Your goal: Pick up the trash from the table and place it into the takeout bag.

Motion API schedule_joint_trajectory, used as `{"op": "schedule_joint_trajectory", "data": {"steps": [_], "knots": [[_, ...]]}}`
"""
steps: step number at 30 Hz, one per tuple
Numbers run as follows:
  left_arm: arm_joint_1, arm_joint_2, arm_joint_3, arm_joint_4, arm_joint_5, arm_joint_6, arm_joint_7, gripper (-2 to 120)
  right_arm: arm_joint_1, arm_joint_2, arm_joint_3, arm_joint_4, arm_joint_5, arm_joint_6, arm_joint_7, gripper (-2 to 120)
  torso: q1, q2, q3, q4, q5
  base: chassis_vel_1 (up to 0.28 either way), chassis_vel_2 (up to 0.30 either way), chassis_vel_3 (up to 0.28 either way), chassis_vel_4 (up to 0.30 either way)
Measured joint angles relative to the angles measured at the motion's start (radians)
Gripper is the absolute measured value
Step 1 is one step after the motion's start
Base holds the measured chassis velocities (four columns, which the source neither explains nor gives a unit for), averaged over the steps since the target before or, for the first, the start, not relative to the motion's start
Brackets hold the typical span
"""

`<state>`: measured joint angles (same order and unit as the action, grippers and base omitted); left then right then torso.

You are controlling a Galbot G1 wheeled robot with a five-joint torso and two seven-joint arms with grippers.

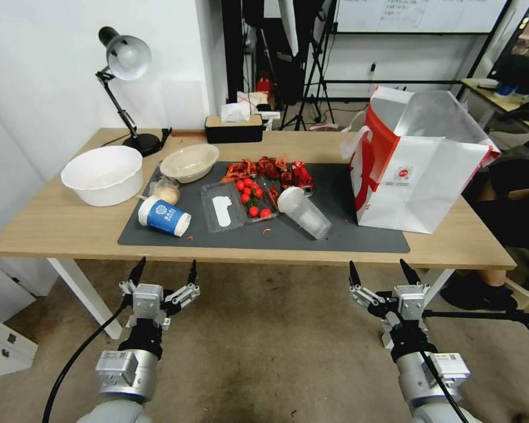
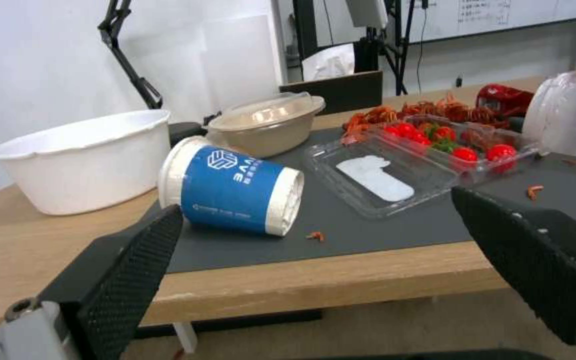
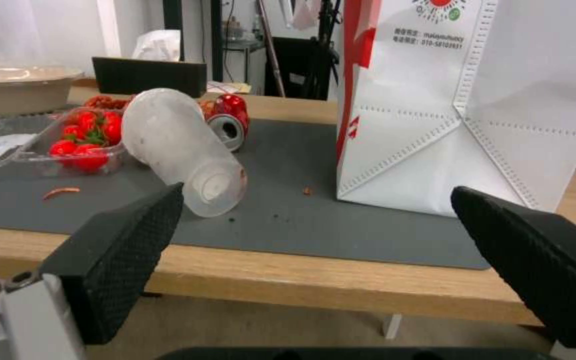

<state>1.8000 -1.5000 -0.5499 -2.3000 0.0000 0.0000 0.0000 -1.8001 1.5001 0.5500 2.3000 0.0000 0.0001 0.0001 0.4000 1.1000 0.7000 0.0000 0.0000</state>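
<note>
On the table point(image 1: 53, 229), across its dark grey mat point(image 1: 347, 238), lies the trash: a clear plastic cup point(image 1: 304, 212) point(image 3: 181, 150) and a blue-and-white paper cup point(image 1: 163, 216) point(image 2: 235, 190) on their sides, a small clear bag of beige food point(image 1: 166, 191), a beige bowl point(image 1: 189, 162) point(image 2: 268, 125) and a shiny red can point(image 1: 301, 174) point(image 3: 229, 120). The takeout bag point(image 1: 420, 170) point(image 3: 468, 100) stands upright at the mat's right end. My left gripper point(image 1: 164, 271) point(image 2: 315, 207) and right gripper point(image 1: 381, 270) point(image 3: 315, 192) are held open and empty in front of the table's front edge.
A large white bowl point(image 1: 103, 174) sits on the bare wood at left, with a desk lamp point(image 1: 126, 59) behind it. A black tissue box point(image 1: 234, 128) stands at the back edge. A clear tray of cherry tomatoes point(image 1: 241, 202) and crayfish shells point(image 1: 258, 169) lie mid-mat.
</note>
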Motion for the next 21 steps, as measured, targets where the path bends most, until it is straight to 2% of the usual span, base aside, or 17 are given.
{"op": "schedule_joint_trajectory", "data": {"steps": [21], "knots": [[0.000,0.000,0.000,0.000,0.000,0.000,0.000,100,0.000,0.000,0.000,0.000,0.000,0.000,0.000,100,0.000,0.000,0.000,0.0000,0.0000,0.000,0.000,0.000,0.000]]}}
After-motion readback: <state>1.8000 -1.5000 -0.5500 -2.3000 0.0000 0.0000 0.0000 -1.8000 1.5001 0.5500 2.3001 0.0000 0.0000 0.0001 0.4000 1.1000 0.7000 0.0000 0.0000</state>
